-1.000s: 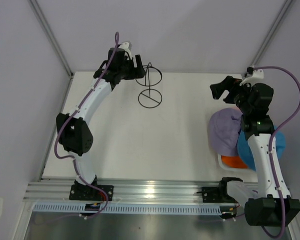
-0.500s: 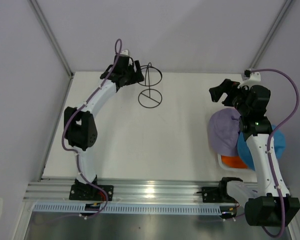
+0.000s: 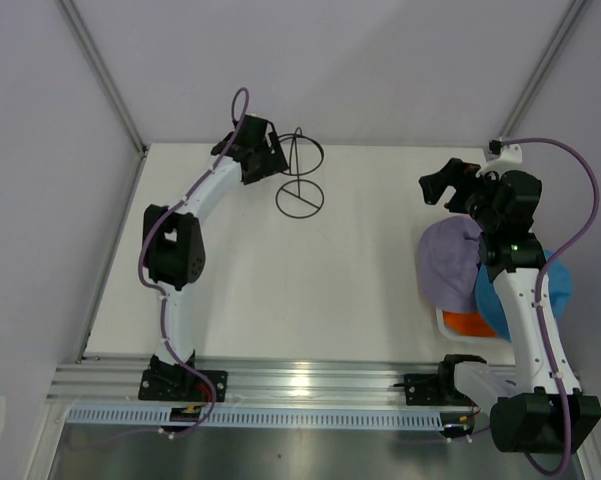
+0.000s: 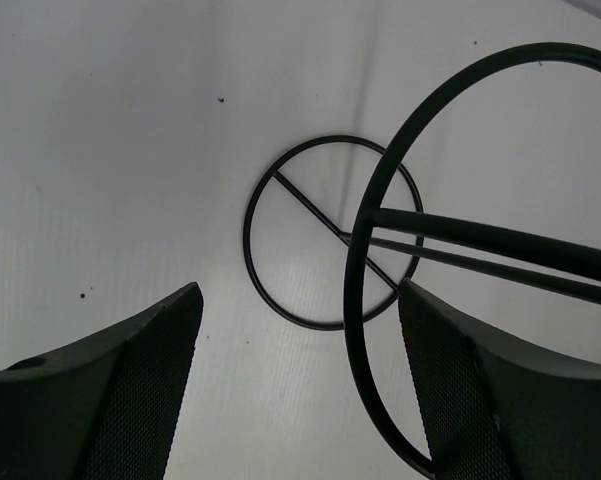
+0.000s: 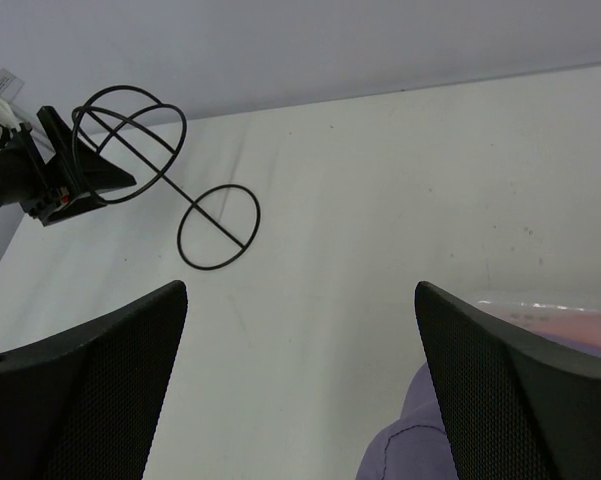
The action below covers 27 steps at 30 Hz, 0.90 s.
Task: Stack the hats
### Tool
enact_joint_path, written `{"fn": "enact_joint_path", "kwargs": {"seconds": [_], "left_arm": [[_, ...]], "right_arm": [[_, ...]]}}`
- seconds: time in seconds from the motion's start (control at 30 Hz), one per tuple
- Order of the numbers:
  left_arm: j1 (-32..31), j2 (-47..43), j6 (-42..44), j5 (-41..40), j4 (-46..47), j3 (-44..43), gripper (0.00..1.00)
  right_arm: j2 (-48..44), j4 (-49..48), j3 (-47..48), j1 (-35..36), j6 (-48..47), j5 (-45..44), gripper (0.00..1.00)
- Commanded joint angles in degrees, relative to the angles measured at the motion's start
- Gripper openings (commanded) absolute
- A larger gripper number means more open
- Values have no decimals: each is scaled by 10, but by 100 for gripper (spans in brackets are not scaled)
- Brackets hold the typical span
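Top external view, hats: a heap is seen at the right edge of the worktop, toward the near right corner.
Lavender hat (image 3: 446,264): laid crumpled on top of the heap, on its left side; its cloth is also seen at the bottom of the right wrist view (image 5: 430,440).
Blue hat (image 3: 560,288): placed at the right of the heap, partly covered by the right arm.
Orange hat (image 3: 467,323): seen at the near side of the heap, tucked under the lavender and blue ones.
Pink hat (image 5: 572,326): shown only as a thin strip behind the lavender cloth in the right wrist view.
White basket (image 3: 442,319): only a bit of rim is shown beside the orange hat.
Right gripper (image 3: 439,186): held above the far side of the heap, touching no hat; its jaws are spread wide with nothing between them (image 5: 300,400).
Left gripper (image 3: 277,160): held near the far left corner, just beside the wire stand; its jaws are spread wide and nothing is held (image 4: 300,400).
Black wire stand (image 3: 301,196): stood near the far edge, left of centre, well apart from the hats; its upper ring is seen close to the left gripper (image 4: 480,238), and no hat is on it (image 5: 170,185).
Worktop (image 3: 280,290): white.
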State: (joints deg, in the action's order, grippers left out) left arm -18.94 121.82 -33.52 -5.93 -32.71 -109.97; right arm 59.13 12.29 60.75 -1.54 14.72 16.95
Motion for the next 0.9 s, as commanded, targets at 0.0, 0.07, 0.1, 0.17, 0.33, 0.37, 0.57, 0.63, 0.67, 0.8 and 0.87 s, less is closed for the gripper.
{"fn": "enact_joint_path", "kwargs": {"seconds": [0.0, 0.07, 0.1, 0.17, 0.33, 0.37, 0.57, 0.63, 0.67, 0.8, 0.87], "left_arm": [[-4, -30, -14, -21, -63, -14, 82], [-7, -40, -12, -31, -86, -8, 77], [-7, -48, -11, -32, -90, -4, 75], [-11, -56, -8, -36, -103, 11, 73], [-15, -90, -12, -37, -123, 58, 71], [-18, -99, -12, -36, -122, 78, 71], [-31, -192, -11, -28, -107, 198, 72], [-35, -222, -10, -18, -96, 249, 72], [-41, -248, -8, -15, -87, 279, 72], [-58, -309, 1, -7, -87, 344, 73], [-71, -333, -1, -8, -90, 377, 73]], "right_arm": [[-12, -10, 1, 4, -8, -10, 100], [-11, -12, -2, 4, -5, -8, 100], [-10, -12, -2, 4, -3, -7, 100], [-10, -13, -5, 5, 0, -4, 100], [-11, -13, -9, 5, 7, 2, 100], [-12, -12, -11, 6, 9, 2, 100], [-18, -12, -17, 8, 17, 5, 100], [-21, -9, -20, 9, 18, 5, 100], [-23, 1, -20, 11, 16, 4, 100], [-46, 18, -27, 13, 17, -6, 100], [-58, 18, -37, 14, 21, -9, 99]]}}
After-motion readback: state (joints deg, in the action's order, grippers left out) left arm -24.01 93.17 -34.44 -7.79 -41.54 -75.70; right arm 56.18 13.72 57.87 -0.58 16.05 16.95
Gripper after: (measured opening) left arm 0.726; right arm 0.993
